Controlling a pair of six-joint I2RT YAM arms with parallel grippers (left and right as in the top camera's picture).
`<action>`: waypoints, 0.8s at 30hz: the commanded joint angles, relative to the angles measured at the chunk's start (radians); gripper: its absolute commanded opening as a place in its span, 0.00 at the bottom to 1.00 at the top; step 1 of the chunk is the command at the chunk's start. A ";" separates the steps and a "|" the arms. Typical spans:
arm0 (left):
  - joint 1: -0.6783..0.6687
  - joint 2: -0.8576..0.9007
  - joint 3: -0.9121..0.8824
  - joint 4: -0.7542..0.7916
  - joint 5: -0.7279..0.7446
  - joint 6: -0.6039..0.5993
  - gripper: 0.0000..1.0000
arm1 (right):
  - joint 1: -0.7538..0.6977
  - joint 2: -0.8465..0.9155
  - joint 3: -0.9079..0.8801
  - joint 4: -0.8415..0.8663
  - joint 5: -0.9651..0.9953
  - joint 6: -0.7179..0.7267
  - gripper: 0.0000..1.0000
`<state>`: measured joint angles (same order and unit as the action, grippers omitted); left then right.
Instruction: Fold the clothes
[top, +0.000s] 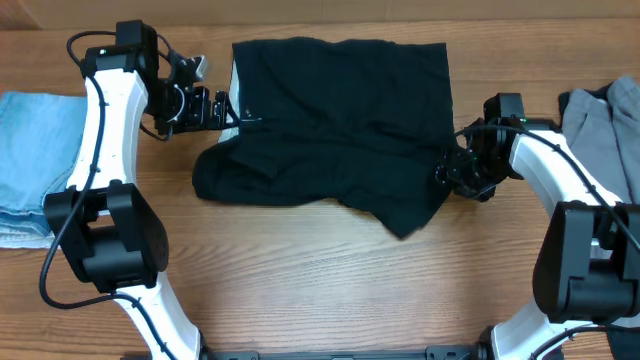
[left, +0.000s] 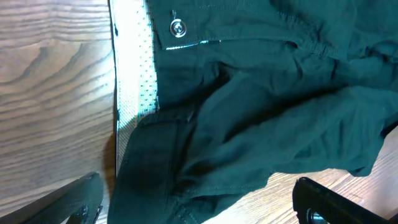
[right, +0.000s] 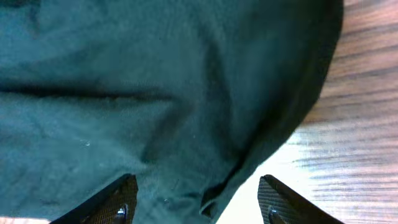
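Black garment lies spread but rumpled on the bench, right between my two end effectors. Its top edge is fairly straight, and the lower edge bunches into a lump on the left and a loose flap on the right. The left end effector sits at the garment's left edge, at the waistband end. On the left wrist cam I see a metal button and a white dotted band of inner lining straight ahead of it. That end effector is released: both fingers are spread wide at the frame corners, cloth lies ahead of and partly between them, and nothing is pinched. The right end effector is at the garment's right edge, approx halfway down. It's also released, with the fingers parted. The cloth's rounded edge lies loose in the gap, bare bench shows beside it, and the far finger is clear of the fabric. Outboard of the left end effector, at the bench's far left, is a light-blue denim piece. Outboard of the right one, at the far right, is a grey piece. Both are well apart from the black garment.
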<state>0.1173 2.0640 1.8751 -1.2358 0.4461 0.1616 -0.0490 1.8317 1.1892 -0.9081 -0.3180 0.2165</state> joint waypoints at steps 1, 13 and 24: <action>-0.003 -0.007 -0.003 0.012 0.018 0.026 1.00 | 0.004 -0.014 -0.072 0.079 -0.013 -0.007 0.66; 0.000 -0.007 -0.003 0.037 0.015 0.026 1.00 | -0.008 -0.014 0.105 -0.027 0.109 -0.137 0.04; 0.000 -0.007 -0.002 0.040 0.015 0.026 1.00 | -0.018 -0.014 0.294 -0.118 0.325 -0.385 0.04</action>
<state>0.1177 2.0640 1.8740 -1.1992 0.4458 0.1650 -0.0521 1.8339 1.4609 -1.0527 -0.0513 -0.1165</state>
